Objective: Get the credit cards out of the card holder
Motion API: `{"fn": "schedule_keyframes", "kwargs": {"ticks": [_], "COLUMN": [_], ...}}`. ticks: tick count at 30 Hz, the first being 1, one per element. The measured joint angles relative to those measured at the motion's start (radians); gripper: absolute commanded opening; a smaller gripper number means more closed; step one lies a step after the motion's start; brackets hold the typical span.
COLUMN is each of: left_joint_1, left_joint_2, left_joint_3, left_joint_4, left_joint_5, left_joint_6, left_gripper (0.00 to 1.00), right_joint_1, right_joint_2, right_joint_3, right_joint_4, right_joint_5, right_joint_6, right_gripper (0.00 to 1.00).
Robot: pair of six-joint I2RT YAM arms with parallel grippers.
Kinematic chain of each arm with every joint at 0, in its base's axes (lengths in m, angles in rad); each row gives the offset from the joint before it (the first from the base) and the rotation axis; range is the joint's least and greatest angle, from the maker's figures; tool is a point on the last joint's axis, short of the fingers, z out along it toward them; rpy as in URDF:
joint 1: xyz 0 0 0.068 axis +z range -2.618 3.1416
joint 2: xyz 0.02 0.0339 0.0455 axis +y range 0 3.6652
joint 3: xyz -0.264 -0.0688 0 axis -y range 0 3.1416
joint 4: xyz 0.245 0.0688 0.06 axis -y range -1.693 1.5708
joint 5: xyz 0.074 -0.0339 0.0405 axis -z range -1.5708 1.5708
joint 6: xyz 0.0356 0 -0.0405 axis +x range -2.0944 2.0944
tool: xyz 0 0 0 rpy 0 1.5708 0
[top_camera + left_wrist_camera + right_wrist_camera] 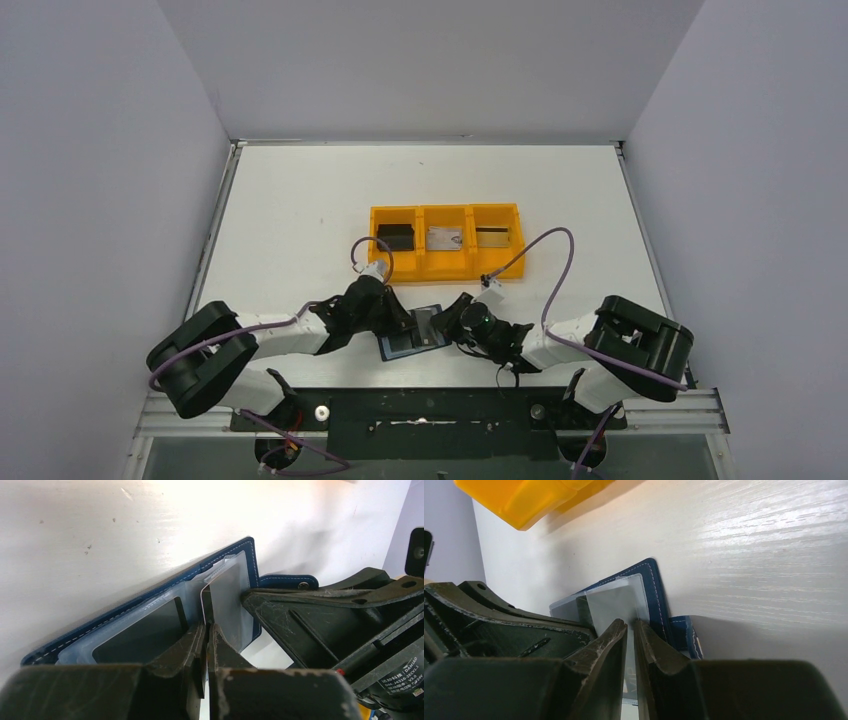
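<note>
The left gripper (206, 626) has its jaws closed, and a thin pale edge rises from between the tips; whether that is a clear leaf or a card, and whether it is truly nipped, cannot be told. The right gripper (630, 625) is closed to a narrow slit, with a clear leaf of the holder (150, 597) running down into it.

The holder lies open on the table (300, 220) between the two grippers, near the arms' bases, navy cover down and clear pockets up. Its tab (287, 581) sticks out beside the right gripper's fingers. A dark rectangle shows through one pocket in the left wrist view; what it is stays unclear.

Only the top view shows inside the tray (445, 209), which sits just beyond the holder: a dark item (395, 236) in the left compartment, the silver-grey card (445, 238) in the middle, the gold-tan card (493, 236) in the right. The right wrist view catches only a tray corner, cut off by the frame. From above the grippers cover much of the holder
</note>
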Motion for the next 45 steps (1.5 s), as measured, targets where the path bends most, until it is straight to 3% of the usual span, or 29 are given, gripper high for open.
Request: {"fn": "schedule_keyframes", "kwargs": {"ticks": [15,25,34,39,45], "left_joint_1": [0.012,0.098,0.153,0.196,0.234], "left_joint_2": [-0.056,-0.103,-0.126,-0.154,-0.197], "left_joint_3": [0.035,0.027,0.083,0.12,0.157], "left_joint_4": [-0.11,-0.155,-0.253,-0.319,-0.351], "left_joint_5": [0.004,0.121,0.186,0.205,0.239], "left_joint_6": [0.102,0.175,0.242,0.278,0.314], "left_gripper": [0.0,0.0,0.0,0.0,0.0], "right_joint_1": [0.013,0.013,0.011,0.002,-0.026], "right_joint_2": [-0.038,-0.085,-0.143,-0.206,-0.282], "right_joint_3": [0.099,0.114,0.203,0.252,0.301], "right_joint_4": [-0.235,-0.341,-0.609,-0.694,-0.692], "right_joint_5": [0.023,0.024,0.04,0.061,0.099], "right_joint_6": [-0.011,-0.007,-0.099,-0.156,-0.223], "right_gripper": [0.18,0.19,0.25,0.37,0.58]}}
